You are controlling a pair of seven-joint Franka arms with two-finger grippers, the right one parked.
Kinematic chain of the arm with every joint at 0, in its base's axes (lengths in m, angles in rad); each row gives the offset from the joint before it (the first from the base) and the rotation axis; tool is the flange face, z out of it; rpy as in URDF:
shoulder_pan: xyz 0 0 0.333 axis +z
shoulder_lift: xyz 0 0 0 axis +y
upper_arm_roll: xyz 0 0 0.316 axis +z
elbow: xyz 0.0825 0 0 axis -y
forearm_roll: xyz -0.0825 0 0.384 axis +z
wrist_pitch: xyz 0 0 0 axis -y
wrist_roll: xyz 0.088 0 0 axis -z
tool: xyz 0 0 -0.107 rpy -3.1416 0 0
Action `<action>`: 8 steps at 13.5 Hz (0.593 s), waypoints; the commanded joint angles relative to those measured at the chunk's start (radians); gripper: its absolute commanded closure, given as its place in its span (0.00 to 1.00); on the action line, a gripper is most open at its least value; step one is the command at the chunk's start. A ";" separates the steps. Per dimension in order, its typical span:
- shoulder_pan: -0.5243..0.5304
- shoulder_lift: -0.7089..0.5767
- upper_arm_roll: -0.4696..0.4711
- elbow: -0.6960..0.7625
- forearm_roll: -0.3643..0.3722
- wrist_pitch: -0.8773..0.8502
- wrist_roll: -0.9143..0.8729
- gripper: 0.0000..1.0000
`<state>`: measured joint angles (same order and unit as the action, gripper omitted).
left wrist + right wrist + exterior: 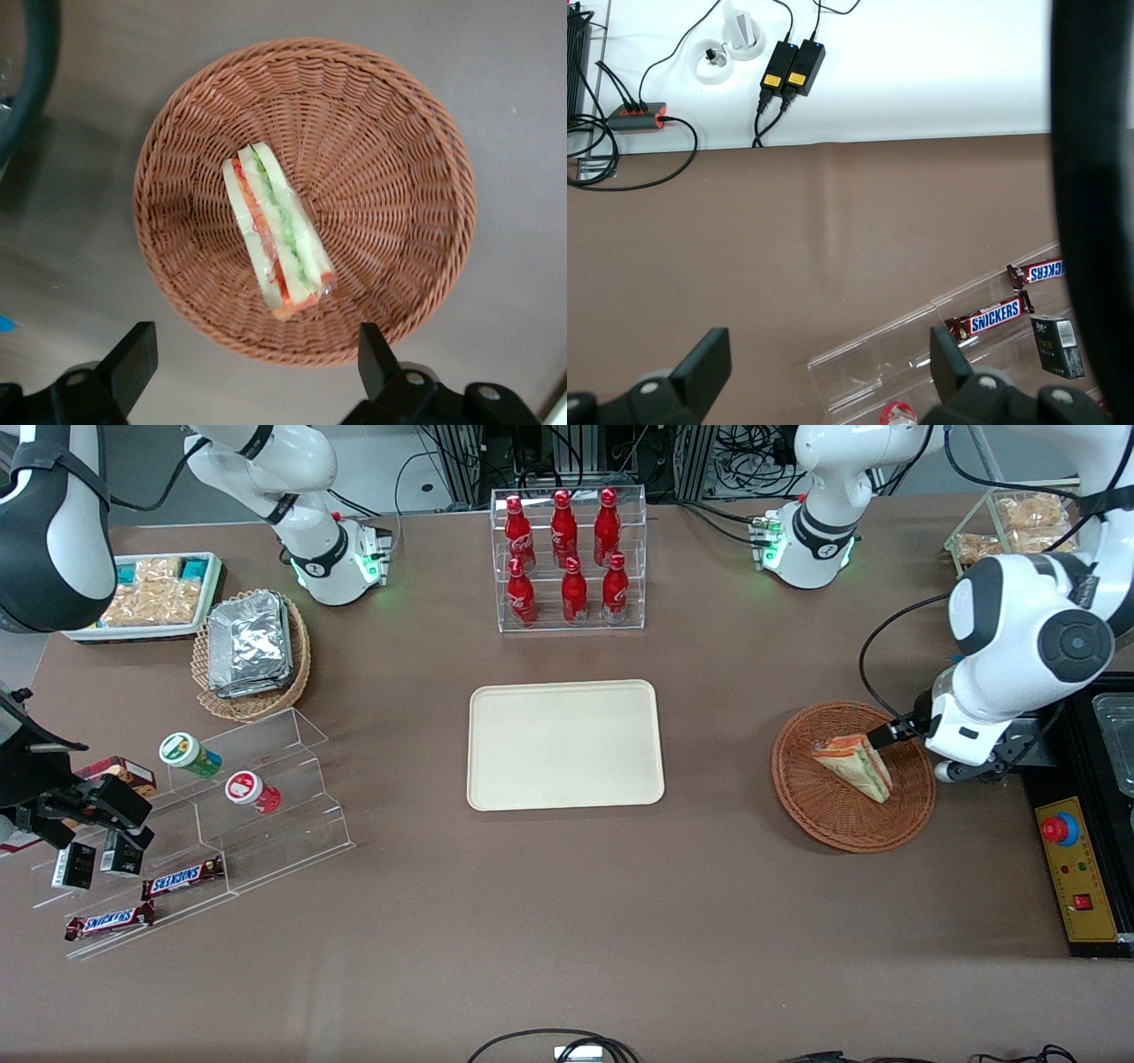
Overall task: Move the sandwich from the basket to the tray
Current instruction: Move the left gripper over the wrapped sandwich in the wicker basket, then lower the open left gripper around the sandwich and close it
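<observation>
Nearest the front camera, toward the parked arm's end of the table, two Snickers bars (144, 899) are seen on the lowest steps of a clear stepped stand (266, 797); two small cups (189, 755) lie on its upper steps.

At mid-depth the tray (565, 745) is seen flat on the brown table (567, 921), nothing on it. Well apart from it, toward the working arm's end, the basket (802, 797) is set at about the same depth.

The sandwich (855, 764) is held in the basket, lying near its centre, with the filling edge turned up in the wrist view: pale bread, red and green layers, clear wrap.

The gripper (252, 359) is seen above the basket, over the rim at the working arm's end. Its fingers (133, 359) are spread wide, wider than the sandwich (276, 232) is thick. Nothing is held. No contact with the sandwich or the basket (399, 177) is visible; the sandwich lies ahead of the fingertips, roughly centred on the gap between them.

Farther from the camera, a clear rack of red bottles (567, 558) is noted above the tray. A tan basket of foil packets (252, 651) is noted toward the parked arm's end.
</observation>
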<state>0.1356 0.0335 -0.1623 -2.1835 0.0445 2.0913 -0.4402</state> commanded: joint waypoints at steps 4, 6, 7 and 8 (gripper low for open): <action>0.005 0.022 -0.006 -0.079 0.018 0.139 -0.178 0.00; 0.004 0.048 -0.006 -0.096 0.017 0.190 -0.236 0.00; 0.004 0.066 -0.006 -0.096 0.017 0.200 -0.265 0.00; 0.004 0.078 -0.006 -0.097 0.018 0.214 -0.293 0.00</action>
<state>0.1356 0.0903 -0.1623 -2.2751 0.0451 2.2698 -0.6660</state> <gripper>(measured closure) 0.000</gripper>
